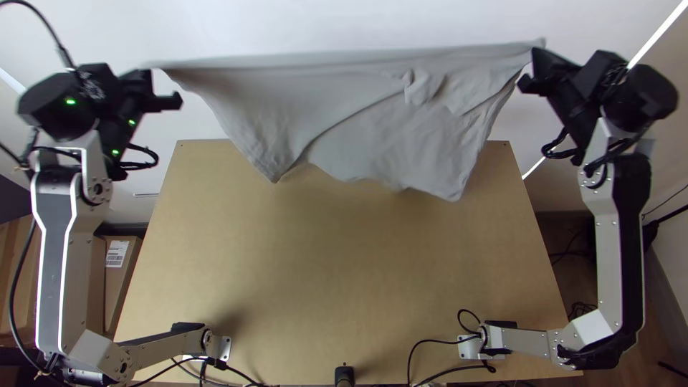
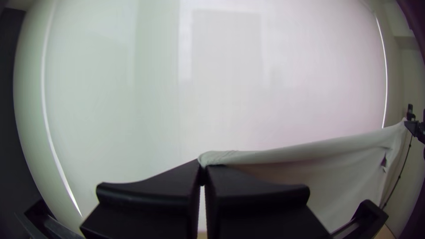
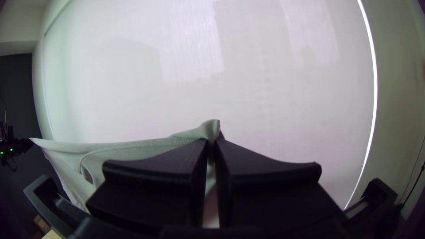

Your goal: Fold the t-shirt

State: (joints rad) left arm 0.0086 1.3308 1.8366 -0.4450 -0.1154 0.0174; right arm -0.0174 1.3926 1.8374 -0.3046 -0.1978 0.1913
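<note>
Top view: t-shirt [image 1: 337, 122] held up by two corners, upper edge drawn nearly straight and seen past the far edge of the tabletop [image 1: 358, 265]. Body hangs open and creased; lower edge uneven, its points overlapping the tabletop's far end in the picture. Whether cloth touches wood, cannot tell. Small bunched fold toward the tabletop's right side.

Left gripper [image 1: 147, 75] seen outward of the tabletop's far left corner, right gripper [image 1: 539, 57] outward of its far right corner.

Left wrist view: fingers [image 2: 155, 194] together, clamped on a corner of the t-shirt; cloth caught at the tips, a rolled edge running off toward the right gripper. Pale panel [image 2: 221, 88] behind.

Right wrist view: fingers [image 3: 150, 177] likewise closed, the opposite corner pinched between them, a short tuft poking past the tips. Curved seam [image 3: 95, 152] beside an opening in the cloth.

Containers: cardboard box [image 1: 122, 287] with white label [image 1: 116, 252], off the tabletop's left side; contents cannot be made out.
</note>
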